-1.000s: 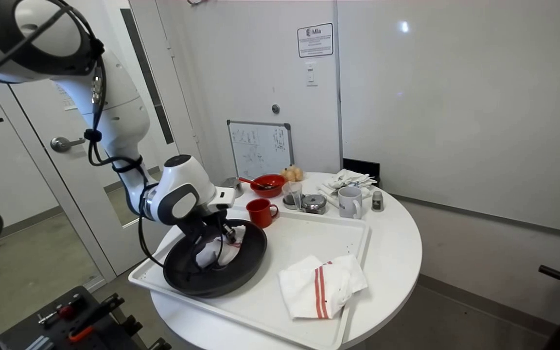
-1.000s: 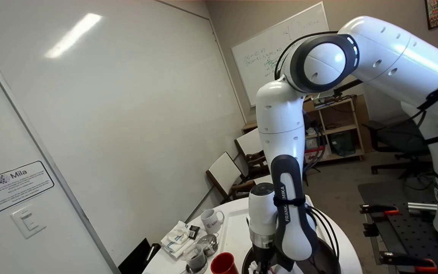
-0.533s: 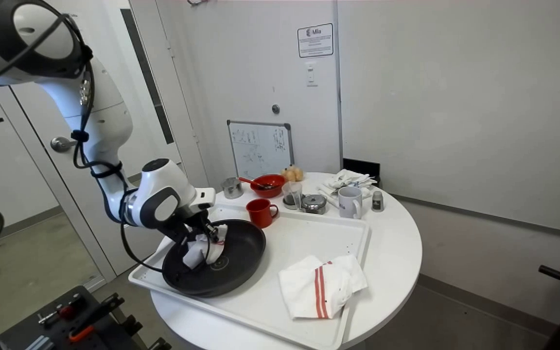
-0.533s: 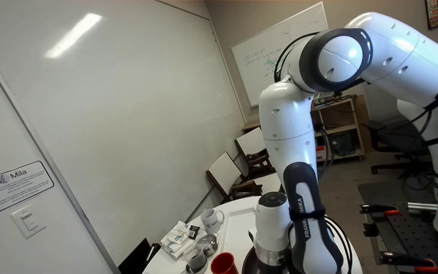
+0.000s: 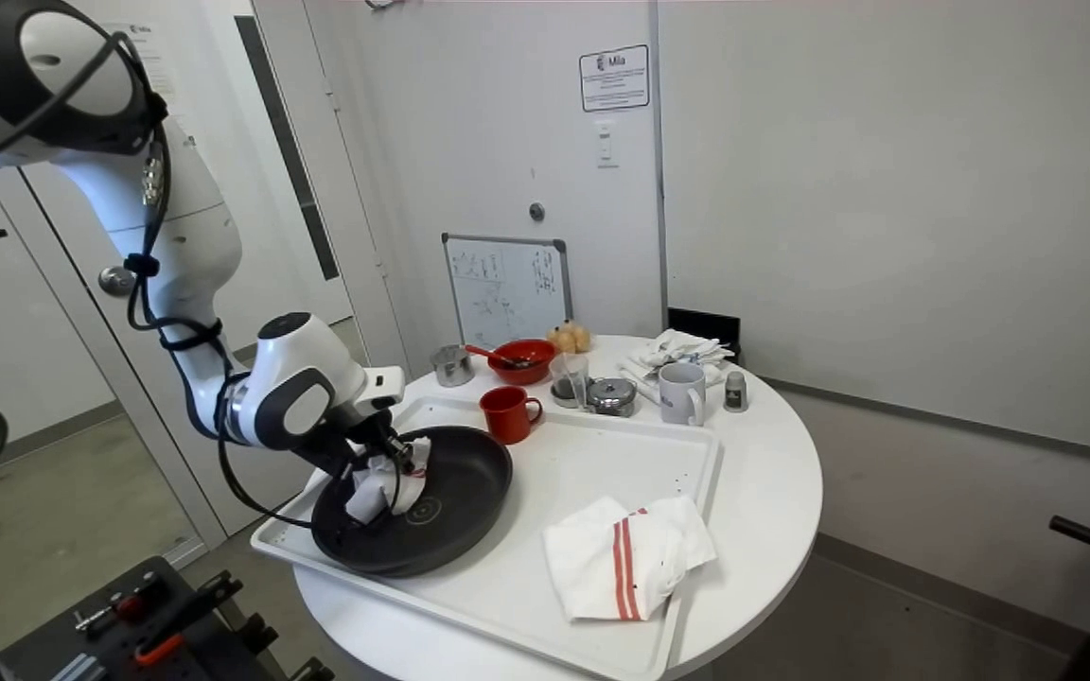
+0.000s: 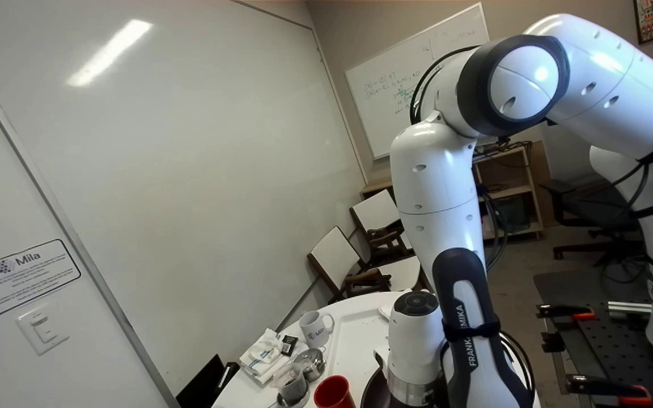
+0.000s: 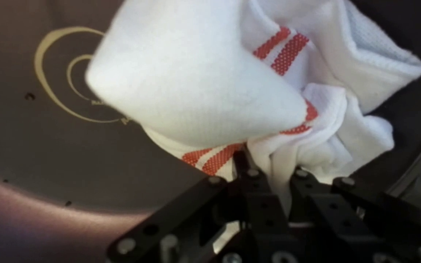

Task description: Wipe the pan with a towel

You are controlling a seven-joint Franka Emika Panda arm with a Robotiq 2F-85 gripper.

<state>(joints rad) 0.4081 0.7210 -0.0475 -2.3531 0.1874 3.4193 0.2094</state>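
Observation:
The black pan (image 5: 469, 497) rests on a white tray and takes up most of the wrist view (image 7: 86, 164). Bunched inside it is the small white towel (image 7: 196, 76) with red stripes, lying toward the pan's near-arm side in an exterior view (image 5: 370, 499). My gripper (image 7: 269, 166) is shut on a fold of this towel, which runs up between its fingers; the tip of one finger is covered by cloth. In an exterior view the gripper (image 5: 382, 461) reaches down at a slant over the pan's rim. Elsewhere an arm link hides gripper and towel, leaving only a strip of pan (image 6: 373, 391).
On the tray (image 5: 602, 454) lies a larger white cloth (image 5: 588, 558) with two bold red stripes. Behind the pan stands a red mug (image 5: 505, 414). A red bowl (image 5: 531, 355), metal lidded pot (image 5: 611, 395), grey-white mug (image 5: 679, 392) and shaker (image 5: 735, 392) line the table's back.
In an exterior view the arm has drawn the towel leftward across the pan, exposing the ring mark at its centre. The pan has slid slightly left. The grip on the towel has stayed.

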